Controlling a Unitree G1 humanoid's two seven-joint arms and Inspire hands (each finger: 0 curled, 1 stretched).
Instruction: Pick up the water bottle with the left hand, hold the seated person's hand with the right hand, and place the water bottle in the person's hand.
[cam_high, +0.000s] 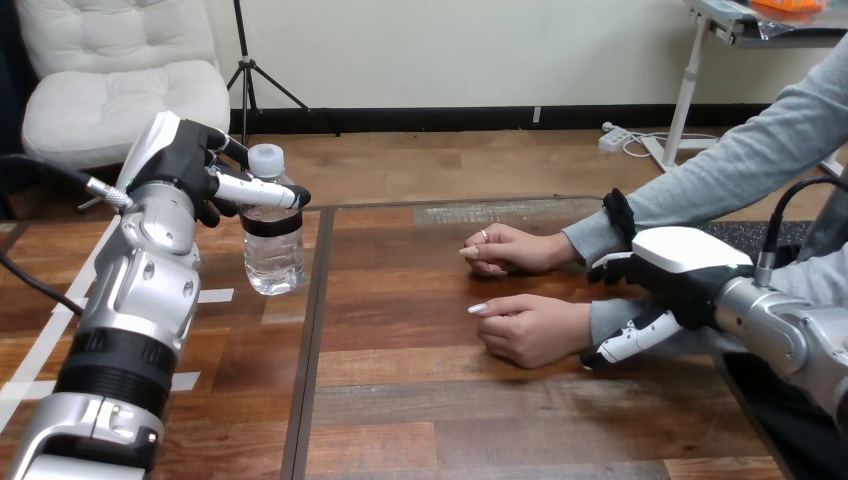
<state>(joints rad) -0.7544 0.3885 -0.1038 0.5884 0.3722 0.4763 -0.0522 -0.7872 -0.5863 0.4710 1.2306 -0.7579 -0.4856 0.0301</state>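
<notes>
One water bottle (272, 245), two robot hands (185, 165) (680, 272), two person's hands (515, 248) (530, 328), one table (500, 420)

Lab-like workspace: robot's wooden table (520, 400), seated person (760, 150) alongside

No text, number or sign is showing legibly anywhere. The water bottle (273, 240), held in the robot's left hand over the counter's left part, is wearing a dark band (272, 224) around its upper body, and whatever print that band may be carrying is too small to read.
</notes>
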